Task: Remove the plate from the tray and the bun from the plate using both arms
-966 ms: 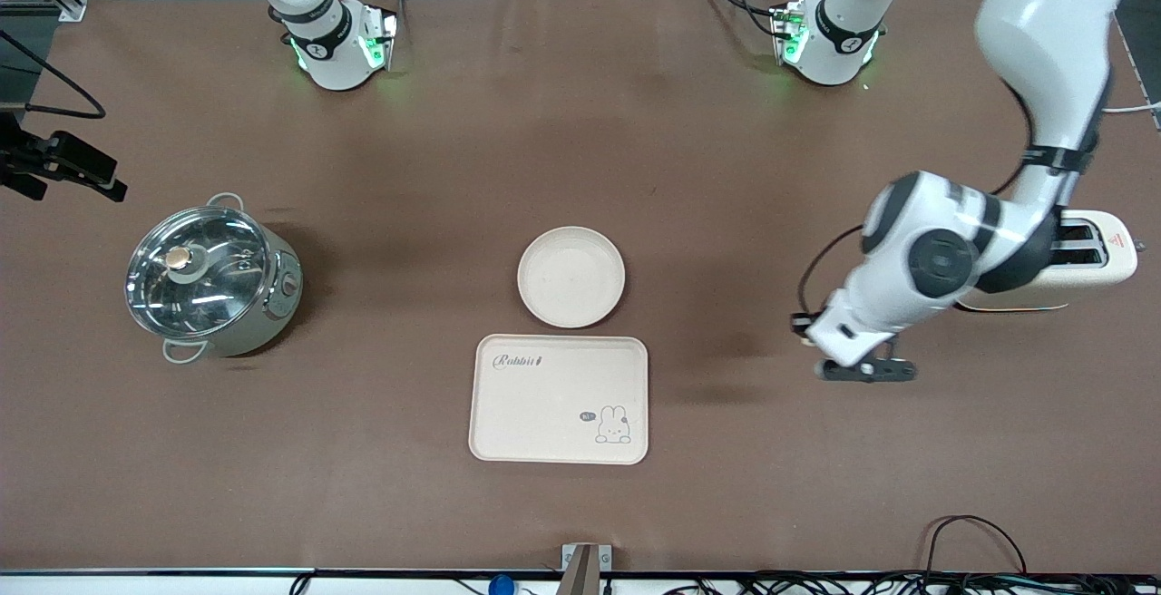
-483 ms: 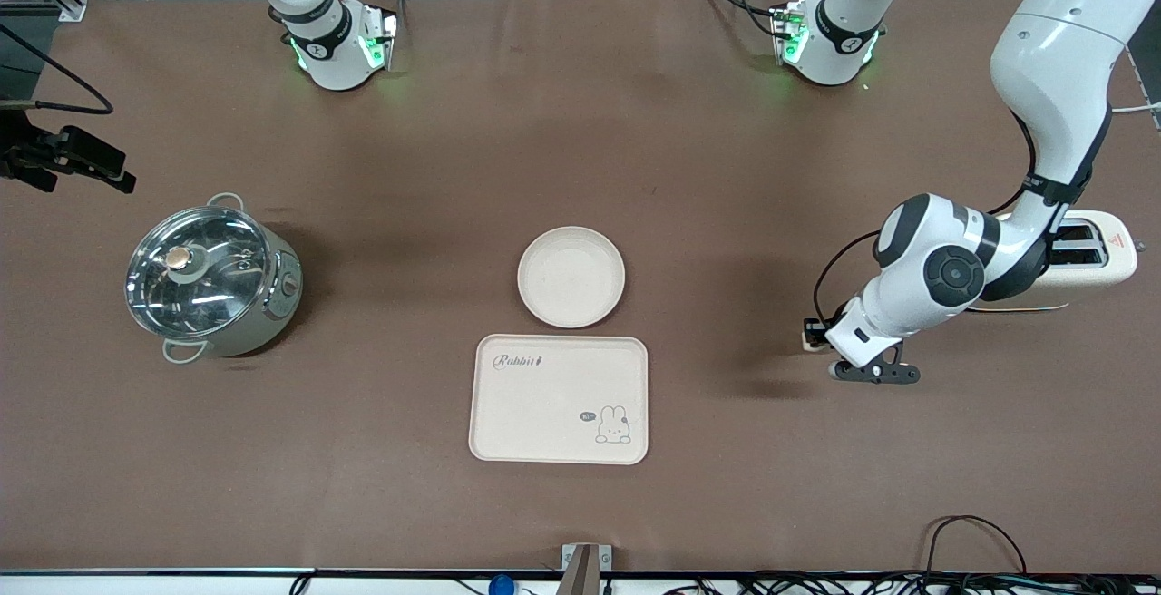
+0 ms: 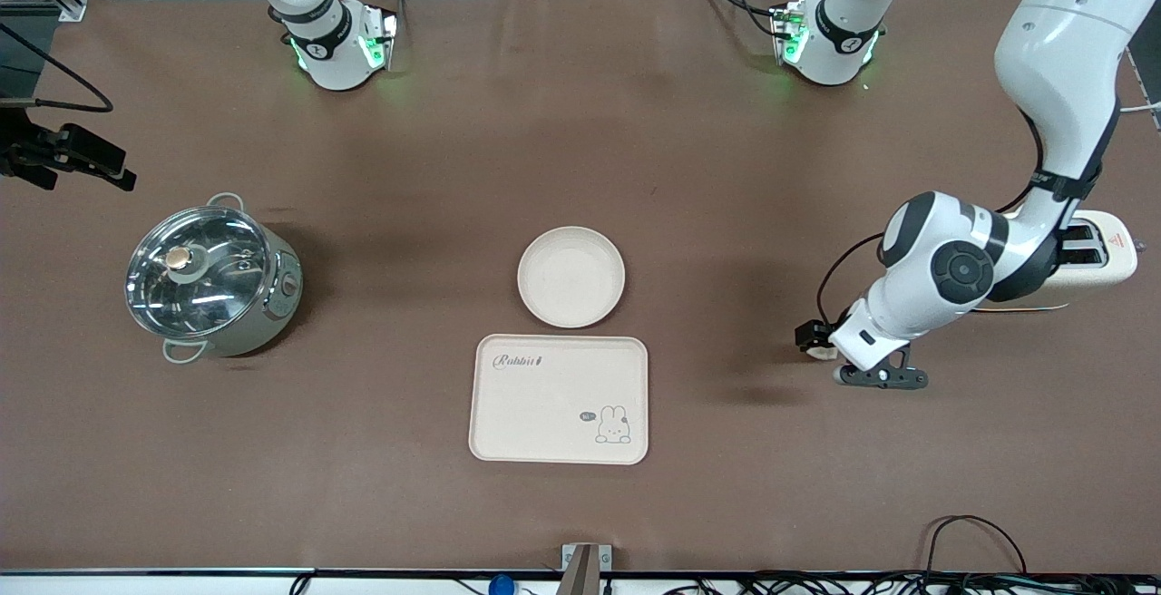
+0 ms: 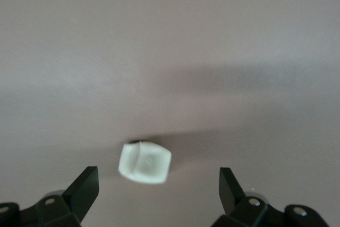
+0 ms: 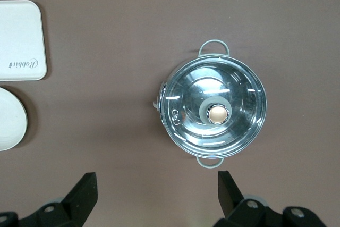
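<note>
- Cream-white and bare, the plate (image 3: pixel 570 276) sits on the brown table cloth (image 3: pixel 580 151) at the middle of the front view, off the tray (image 3: pixel 559 399) and just above it in the frame, with a narrow strip of cloth between the two.
- The tray lies empty at lower centre, its "Rabbit" script and bunny drawing uncovered.
- The bun (image 4: pixel 144 162) lies on the cloth toward the left arm's end of the table, well apart from the plate; in the front view only a pale sliver of it shows at centre right, under the left arm's wrist.
- The left gripper (image 4: pixel 158 192) hangs low over the bun with its fingers spread wide. In the left wrist view the bun rests in the gap between them, closer to one finger and touching neither, so it looks set down and let go.
- The right gripper (image 5: pixel 157 192) is up in the air over the lidded steel pot (image 3: pixel 210 279) at the centre left of the front view, jaws wide apart and holding nothing; that arm waits.
- A cream toaster (image 3: pixel 1085 259) stands at the right edge of the front view, partly hidden by the left arm.
- By my reading both parts are done: the plate is off the tray and the bun is off the plate. What seems left is for the left arm to lift clear of the bun.
</note>
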You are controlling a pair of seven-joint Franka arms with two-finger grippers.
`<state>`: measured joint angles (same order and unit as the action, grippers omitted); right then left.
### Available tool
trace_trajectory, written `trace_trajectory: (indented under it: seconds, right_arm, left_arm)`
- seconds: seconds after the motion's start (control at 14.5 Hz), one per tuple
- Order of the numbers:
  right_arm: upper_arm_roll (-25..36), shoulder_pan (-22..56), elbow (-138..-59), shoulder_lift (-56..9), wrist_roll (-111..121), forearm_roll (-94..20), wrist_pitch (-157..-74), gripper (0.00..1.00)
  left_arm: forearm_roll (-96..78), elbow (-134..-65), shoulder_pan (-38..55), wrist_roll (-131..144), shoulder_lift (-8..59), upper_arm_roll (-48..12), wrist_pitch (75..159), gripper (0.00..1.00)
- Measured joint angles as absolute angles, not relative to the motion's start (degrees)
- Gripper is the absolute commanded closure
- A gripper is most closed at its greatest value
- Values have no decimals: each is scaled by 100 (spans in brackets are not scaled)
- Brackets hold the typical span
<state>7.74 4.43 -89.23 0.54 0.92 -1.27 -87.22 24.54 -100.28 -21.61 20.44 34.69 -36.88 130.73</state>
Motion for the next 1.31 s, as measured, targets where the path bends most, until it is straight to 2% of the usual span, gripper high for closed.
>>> trace_trajectory:
  seconds: [0.34,0.62,0.76,0.97,1.03,1.17,1.31]
  right_arm:
    - [752,443,-8916,61,92,-127,-8729,0]
    - [745,443,-8908,70,92,-130,-8731,0]
    - [740,443,-8903,76,92,-131,-8732,0]
    - [734,443,-8887,91,92,-136,-8730,0]
    - [731,444,-8873,92,92,-137,-8730,0]
    - [713,453,-8833,93,92,-140,-8707,0]
    - [694,462,-8809,94,92,-141,-8646,0]
  left_arm:
    - [2146,-8678,-2179,2044,2602,-4218,10705,0]
    - [1437,-8235,-2115,1712,1907,-3975,9900,0]
    - [970,-7941,-1729,1309,1482,-3272,9260,0]
    - [313,-7699,-674,498,828,-1579,8589,0]
    - [202,-7729,-403,357,636,-1185,8468,0]
    - [157,-7989,-7,310,316,-759,8435,0]
    - [156,-8592,294,310,-44,-531,8777,0]
